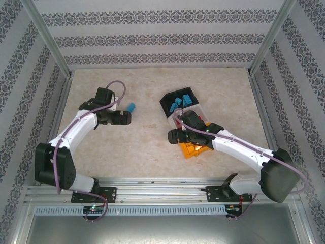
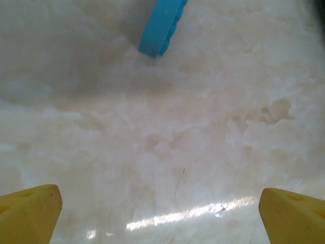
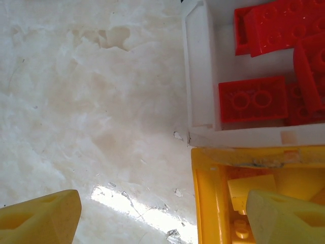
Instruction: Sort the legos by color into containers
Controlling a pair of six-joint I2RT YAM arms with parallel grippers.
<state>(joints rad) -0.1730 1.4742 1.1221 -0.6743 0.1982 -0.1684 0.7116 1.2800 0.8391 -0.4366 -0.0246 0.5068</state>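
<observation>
Sorting near complete: blue legos [image 1: 182, 101] in black bin [image 1: 163, 103], red legos [image 3: 252, 99] in white bin [image 3: 200, 61], yellow legos [image 3: 251, 185] in yellow bin [image 3: 203, 173]; one blue brick [image 2: 162, 25] lies loose on the table [image 1: 152, 142] just ahead of left gripper [image 2: 162, 208]; right gripper [image 3: 162, 211] at the yellow bin's edge, both with jaws spread, empty.

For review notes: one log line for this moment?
left pincer open, near loose blue lego | right pincer open, above edge of orange-yellow bin
</observation>
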